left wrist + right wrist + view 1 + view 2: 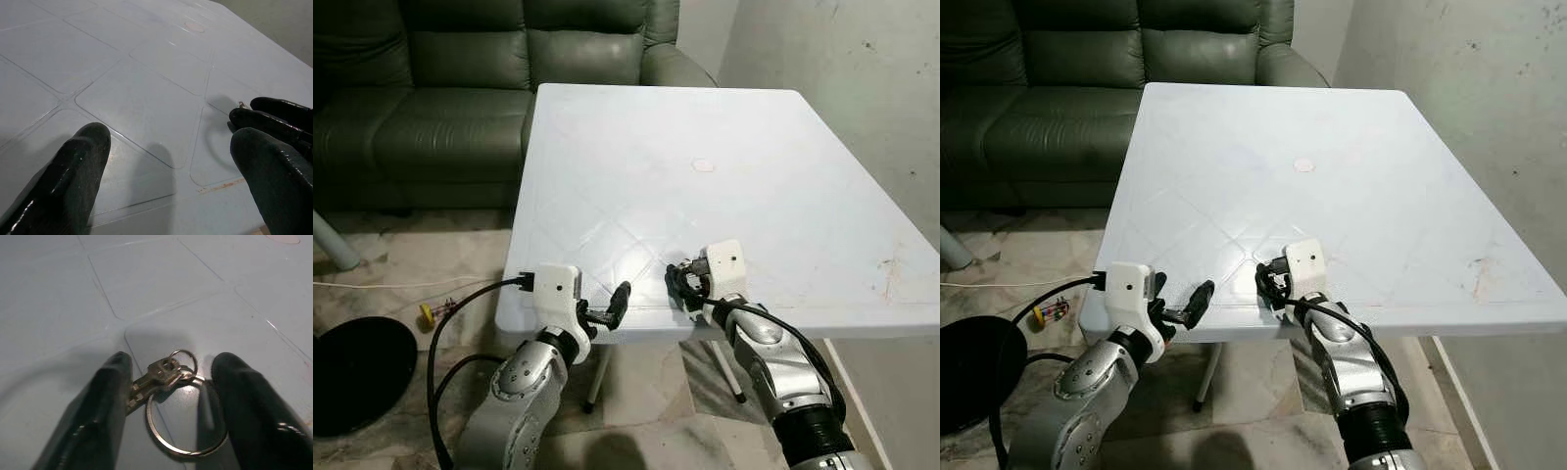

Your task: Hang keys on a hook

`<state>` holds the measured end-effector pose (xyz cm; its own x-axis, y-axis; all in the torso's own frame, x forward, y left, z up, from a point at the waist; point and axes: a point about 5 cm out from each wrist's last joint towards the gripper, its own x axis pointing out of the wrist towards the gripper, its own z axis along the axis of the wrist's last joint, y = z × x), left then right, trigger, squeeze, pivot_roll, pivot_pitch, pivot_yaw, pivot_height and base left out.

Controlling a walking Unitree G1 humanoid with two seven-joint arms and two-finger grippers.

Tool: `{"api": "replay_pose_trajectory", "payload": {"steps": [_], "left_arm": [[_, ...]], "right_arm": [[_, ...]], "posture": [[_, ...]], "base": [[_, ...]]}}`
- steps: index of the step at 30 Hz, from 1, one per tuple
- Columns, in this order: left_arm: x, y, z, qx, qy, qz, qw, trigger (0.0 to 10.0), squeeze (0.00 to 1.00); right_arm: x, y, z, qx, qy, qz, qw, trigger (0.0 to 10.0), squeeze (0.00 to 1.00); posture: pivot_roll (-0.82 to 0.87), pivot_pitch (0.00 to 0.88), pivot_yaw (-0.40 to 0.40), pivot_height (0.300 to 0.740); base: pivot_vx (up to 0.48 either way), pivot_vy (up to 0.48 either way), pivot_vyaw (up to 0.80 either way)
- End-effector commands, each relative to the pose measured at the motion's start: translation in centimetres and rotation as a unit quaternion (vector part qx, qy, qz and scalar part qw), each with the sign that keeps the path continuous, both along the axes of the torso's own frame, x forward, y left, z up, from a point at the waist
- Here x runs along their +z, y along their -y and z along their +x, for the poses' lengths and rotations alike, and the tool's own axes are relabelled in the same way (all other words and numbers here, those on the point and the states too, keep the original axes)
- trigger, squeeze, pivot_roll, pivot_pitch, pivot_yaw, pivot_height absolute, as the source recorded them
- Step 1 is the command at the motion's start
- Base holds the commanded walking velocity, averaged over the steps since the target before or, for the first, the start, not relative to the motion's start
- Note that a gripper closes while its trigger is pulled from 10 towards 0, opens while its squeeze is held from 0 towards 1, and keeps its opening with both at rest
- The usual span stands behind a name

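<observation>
Between the two black fingers of the right gripper (pixel 168 396), spread apart and not closed on anything, lies the bunch of silver metal keys on a large wire ring (pixel 168 396), flat on the white plastic tabletop (pixel 724 108). Right wrist view: one finger (pixel 100 411) overlaps the key blades, other finger (pixel 249 406) sits just beside the big ring; cannot tell if either pad actually touches metal. Small ring links keys to big ring, both flat on table surface. Keys lie near the table's front edge, right of centre. Head views: right gripper (pixel 683 287) at the front edge, white wrist block above it, silver forearm running back toward the robot.

Left gripper (pixel 612 311) w/ fingers also apart, holding nothing, at the table's front edge, left of the right gripper and near it. Left wrist view: one finger (pixel 63 181) low over the moulded diamond-panel surface, right gripper's black fingers visible beyond the other.

Tabletop: faint round mark (pixel 703 164) toward middle; rust-coloured stains (pixel 891 269) near right edge.

Surroundings: dark green leather sofa (pixel 460 88) behind table, far side. Grey plastered wall (pixel 862 78) to right. Black round object (pixel 357 372) on tiled floor at left; small yellow-and-red item (pixel 435 312) on floor beside table, too small to ID.
</observation>
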<state>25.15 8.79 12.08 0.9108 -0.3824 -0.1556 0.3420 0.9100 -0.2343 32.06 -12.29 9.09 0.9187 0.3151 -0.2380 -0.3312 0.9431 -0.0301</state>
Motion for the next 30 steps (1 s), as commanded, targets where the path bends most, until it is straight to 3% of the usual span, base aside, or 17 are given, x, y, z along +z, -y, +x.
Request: {"api": "replay_pose_trajectory", "payload": {"steps": [1, 19, 21, 24, 25, 30], "left_arm": [[0.2, 0.1, -0.1, 0.001, 0.002, -0.002, 1.000, 10.0, 0.00], [0.2, 0.1, -0.1, 0.005, -0.002, -0.007, 1.000, 10.0, 0.00], [0.2, 0.0, 0.0, 0.005, -0.002, -0.007, 1.000, 10.0, 0.00], [0.2, 0.0, 0.0, 0.006, -0.002, -0.008, 1.000, 10.0, 0.00], [0.2, 0.0, 0.0, 0.008, -0.003, -0.007, 1.000, 10.0, 0.00], [0.2, -0.1, 0.1, 0.013, -0.003, -0.009, 1.000, 10.0, 0.00]], "right_arm": [[-0.5, 0.4, -0.2, -0.005, -0.010, -0.004, 1.000, 0.0, 0.00], [-0.7, 0.4, -0.4, 0.001, -0.012, -0.004, 1.000, 0.1, 0.00], [-0.7, 0.3, -0.3, 0.008, -0.019, -0.003, 1.000, 10.0, 0.00], [-0.6, 0.2, -0.1, 0.013, -0.010, -0.015, 1.000, 10.0, 0.00], [-0.5, 0.3, 0.0, 0.006, -0.015, 0.029, 0.999, 10.0, 1.00], [0.3, 0.8, 0.5, -0.021, 0.002, 0.049, 0.999, 10.0, 1.00]], "posture": [[0.03, 0.070, -0.091, 0.740], [0.02, 0.074, -0.094, 0.740], [0.02, 0.078, -0.094, 0.740], [0.03, 0.082, -0.094, 0.740], [0.03, 0.084, -0.095, 0.740], [0.03, 0.086, -0.094, 0.740]], "base": [[0.000, 0.000, 0.00], [0.000, 0.000, 0.00], [0.000, 0.000, 0.00], [0.000, 0.000, 0.00], [0.000, 0.000, 0.00], [0.000, 0.000, 0.00]]}}
